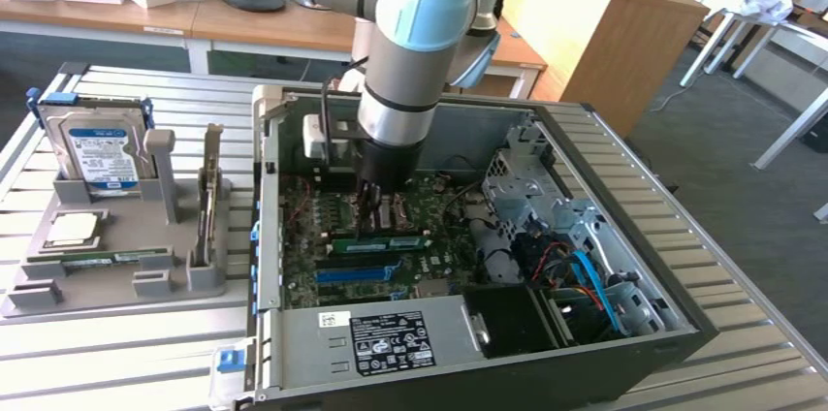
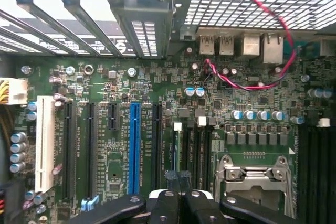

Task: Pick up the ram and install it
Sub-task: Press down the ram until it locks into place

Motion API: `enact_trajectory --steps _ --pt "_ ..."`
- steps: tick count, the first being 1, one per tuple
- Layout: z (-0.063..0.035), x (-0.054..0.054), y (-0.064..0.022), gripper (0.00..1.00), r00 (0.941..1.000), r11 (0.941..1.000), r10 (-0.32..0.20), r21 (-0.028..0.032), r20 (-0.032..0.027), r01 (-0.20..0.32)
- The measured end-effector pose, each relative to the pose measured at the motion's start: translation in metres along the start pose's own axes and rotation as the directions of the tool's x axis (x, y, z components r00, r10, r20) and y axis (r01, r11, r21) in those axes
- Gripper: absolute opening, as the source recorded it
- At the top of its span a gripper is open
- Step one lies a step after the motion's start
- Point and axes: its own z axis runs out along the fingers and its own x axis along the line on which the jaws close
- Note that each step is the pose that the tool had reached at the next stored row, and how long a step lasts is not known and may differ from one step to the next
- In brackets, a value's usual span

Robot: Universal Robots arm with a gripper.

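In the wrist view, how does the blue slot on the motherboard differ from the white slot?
The blue slot is narrow, and the white slot is wider. The blue slot has black slots on both sides. The white slot ends the row, next to a line of silver capacitors and near the white power connector. Both slots are empty, run parallel and sit on the green motherboard.

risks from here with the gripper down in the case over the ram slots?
1. The gripper is shut right above the memory slots; if the ram sits skewed, pressing may jam it or stress the motherboard.
2. The processor socket lies beside those slots, so sideways drift could strike its latch.
3. The red-and-black cable crosses the board nearby and could snag as the arm lifts out.
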Motion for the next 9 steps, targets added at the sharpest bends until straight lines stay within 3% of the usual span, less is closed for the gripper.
enact_trajectory --steps 9 --pt "-0.0258 -0.001 0.0005 0.10 1.0000 1.0000 0.000 -0.0023 0.0000 0.000"
